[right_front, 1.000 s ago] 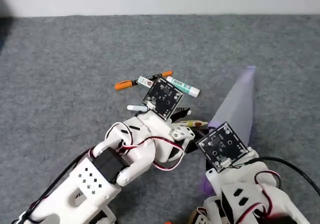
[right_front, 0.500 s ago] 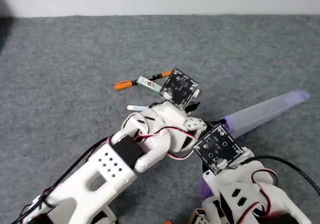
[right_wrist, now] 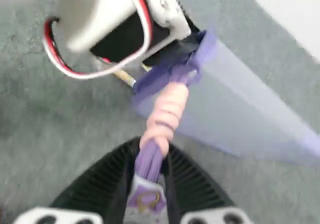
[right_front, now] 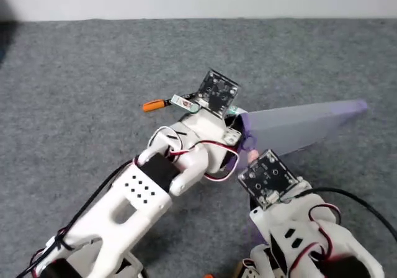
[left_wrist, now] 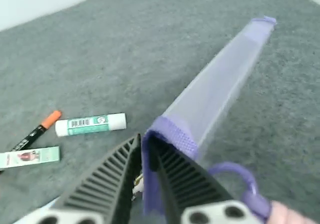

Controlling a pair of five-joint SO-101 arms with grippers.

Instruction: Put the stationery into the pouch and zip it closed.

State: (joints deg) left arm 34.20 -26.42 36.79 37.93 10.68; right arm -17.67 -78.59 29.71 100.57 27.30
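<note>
The left gripper (left_wrist: pixel 145 146) has its jaws pressed together on the purple fabric rim at the near end of the pouch (right_front: pixel 298 123), with the rim pinched between the ribbed pads. The right gripper (right_wrist: pixel 150 156) is likewise clamped, on the purple pull strap (right_wrist: pixel 149 170). A pink beaded piece (right_wrist: pixel 167 109) joins this strap to the same end of the pouch. In the high view the translucent lilac pouch stretches from the centre, between the two arms, toward the right edge. The stationery lies outside it on the grey carpet (right_front: pixel 93 61), just left of centre: an orange marker (right_front: pixel 155 105), a small green packet (left_wrist: pixel 28 157) and a glue stick (left_wrist: pixel 90 124). The high view has the glue stick mostly hidden behind the left arm, while the left wrist view shows it whole, white with a green label, close to the marker's tip. The right wrist view adds a thin yellowish stick (right_wrist: pixel 122 76) under the left arm by the pouch's end; whether it is inside cannot be told.
</note>
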